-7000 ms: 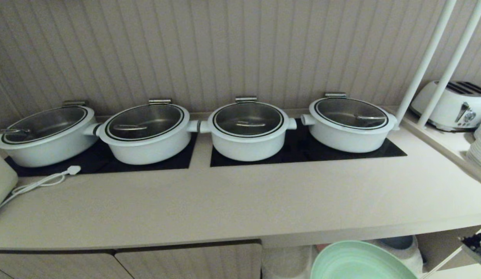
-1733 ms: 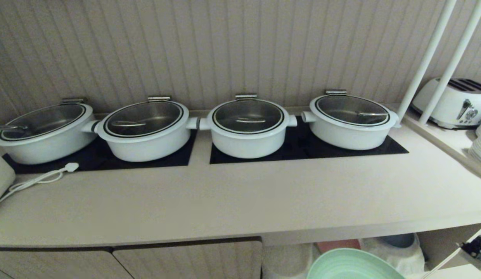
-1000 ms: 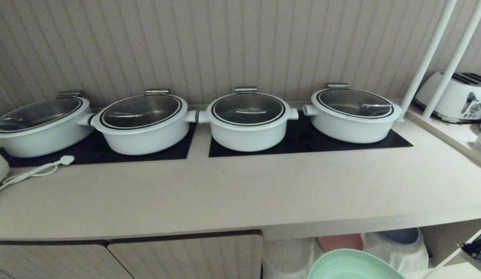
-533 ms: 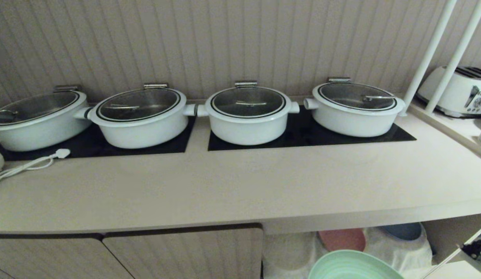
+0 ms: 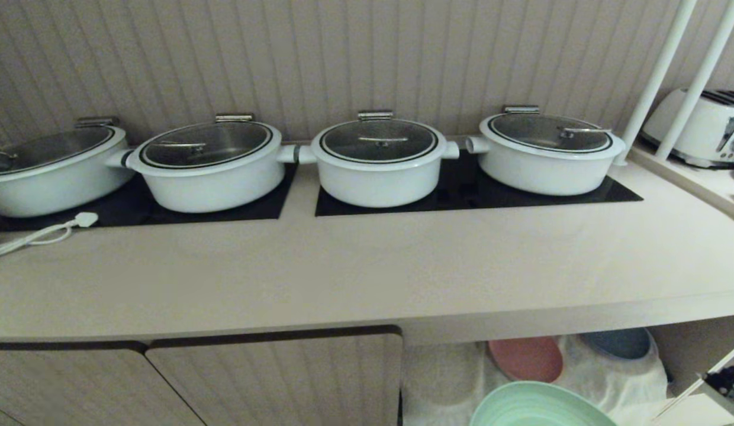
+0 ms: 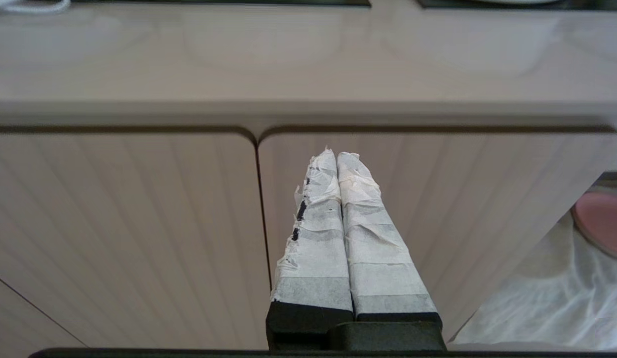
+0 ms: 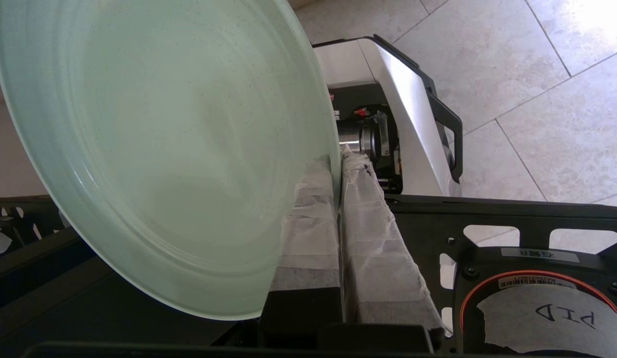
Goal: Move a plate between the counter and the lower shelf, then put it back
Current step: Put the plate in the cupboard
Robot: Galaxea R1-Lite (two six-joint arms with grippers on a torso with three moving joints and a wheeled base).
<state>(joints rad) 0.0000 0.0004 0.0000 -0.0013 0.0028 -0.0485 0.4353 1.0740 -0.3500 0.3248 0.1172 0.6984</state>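
The front strip of the counter [image 5: 367, 278] is bare and wide; four white pots [image 5: 379, 160] block its back, and a white cable [image 5: 41, 234] lies at the left. In the lower shelf [image 5: 444, 384], a pink plate [image 5: 525, 358] and a blue plate [image 5: 618, 342] occupy the cloth; closed cabinet doors [image 5: 225, 378] bar the left.

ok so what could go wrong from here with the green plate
1. The right gripper pinches the plate only at its rim, so it could slip or tip.
2. The lower shelf already holds a pink plate and a blue plate on wrinkled cloth; the plate may knock them or snag.
3. The counter edge overhangs the recess, so the plate could clip it.
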